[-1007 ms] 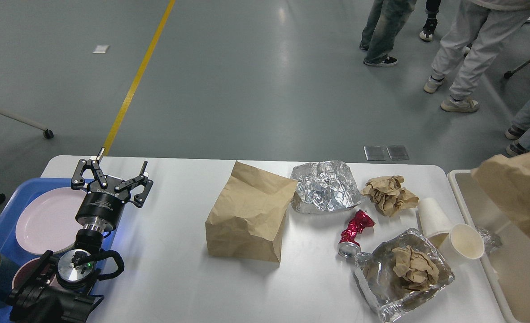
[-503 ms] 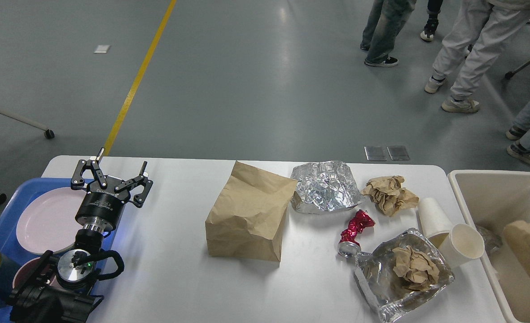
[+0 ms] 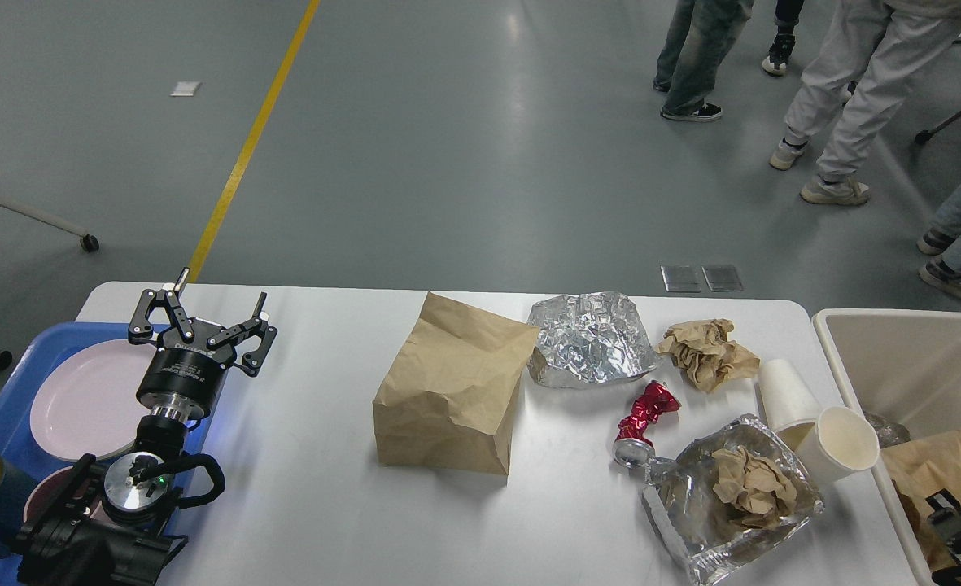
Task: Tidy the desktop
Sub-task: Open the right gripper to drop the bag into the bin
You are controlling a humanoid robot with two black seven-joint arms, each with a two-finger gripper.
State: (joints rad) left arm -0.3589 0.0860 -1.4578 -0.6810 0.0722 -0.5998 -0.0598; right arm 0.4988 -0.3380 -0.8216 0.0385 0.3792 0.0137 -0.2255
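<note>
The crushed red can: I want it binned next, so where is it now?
In the head view, the crushed red can lies right of centre on the desktop, between the crumpled foil sheet behind it and the foil tray in front.

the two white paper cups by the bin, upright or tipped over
Tipped over. Both white paper cups lie on their sides on the desktop; the nearer one's open mouth faces the camera.

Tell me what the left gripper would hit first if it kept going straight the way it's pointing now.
Probably nothing on the desktop: the open left gripper points toward the table's far edge, with only bare white surface ahead, then floor. Its height is hard to judge.
</note>
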